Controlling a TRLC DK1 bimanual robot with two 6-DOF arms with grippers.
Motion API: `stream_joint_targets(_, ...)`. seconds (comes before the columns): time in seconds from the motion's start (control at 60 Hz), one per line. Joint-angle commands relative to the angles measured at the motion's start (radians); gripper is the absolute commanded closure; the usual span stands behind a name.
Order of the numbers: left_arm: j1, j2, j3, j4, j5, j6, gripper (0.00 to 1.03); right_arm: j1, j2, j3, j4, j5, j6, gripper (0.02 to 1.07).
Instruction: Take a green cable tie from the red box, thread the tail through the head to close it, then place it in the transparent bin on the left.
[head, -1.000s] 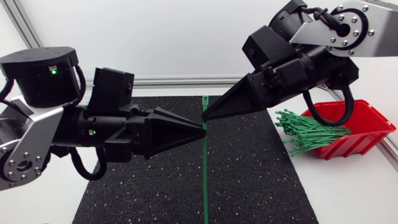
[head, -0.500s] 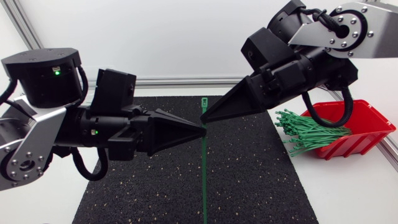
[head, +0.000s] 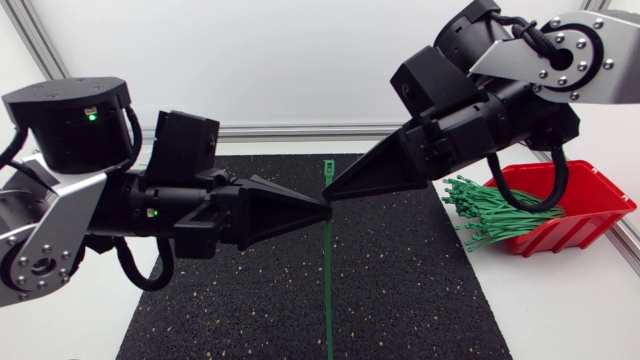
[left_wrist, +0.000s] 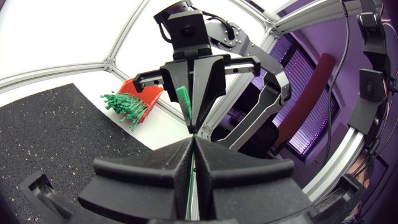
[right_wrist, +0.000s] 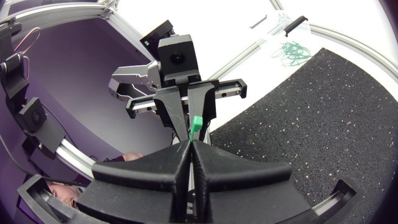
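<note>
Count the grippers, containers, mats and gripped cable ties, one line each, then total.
Grippers: 2, left gripper and right gripper
Containers: 2, red box and transparent bin
Mats: 1, black mat
Gripped cable ties: 1, green cable tie
Total: 6

A white table (head: 570, 310) carries a black speckled mat (head: 420, 290) at its centre, stopping just short of the rear edge. An aluminium rail (head: 290, 130) runs along that edge, below a white panel (head: 250, 60). Lighting is even.
</note>
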Motion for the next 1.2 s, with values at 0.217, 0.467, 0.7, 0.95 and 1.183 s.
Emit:
stream_joint_targets(0.217,0.014,-0.006,0.026,0.007,-0.007,-0.019,0.99,-0.022,-0.087,-0.072,0.035,0.053,-0.009,0.57)
stream_joint_targets(0.467,0.02,-0.014,0.023,0.007,-0.007,-0.019,0.99,-0.024,-0.093,-0.156,0.061,0.078,-0.04,0.56)
stream_joint_targets(0.7,0.02,-0.014,0.026,0.007,-0.007,-0.02,0.99,-0.002,-0.087,-0.176,0.087,0.107,-0.06,0.57)
stream_joint_targets(0.95,0.022,-0.011,0.028,0.005,-0.007,-0.02,0.99,0.044,-0.092,-0.175,0.137,0.145,-0.042,0.63)
stream_joint_targets(1.183,0.019,-0.001,0.034,0.002,-0.007,-0.022,0.99,0.063,-0.099,-0.184,0.191,0.167,-0.026,0.72)
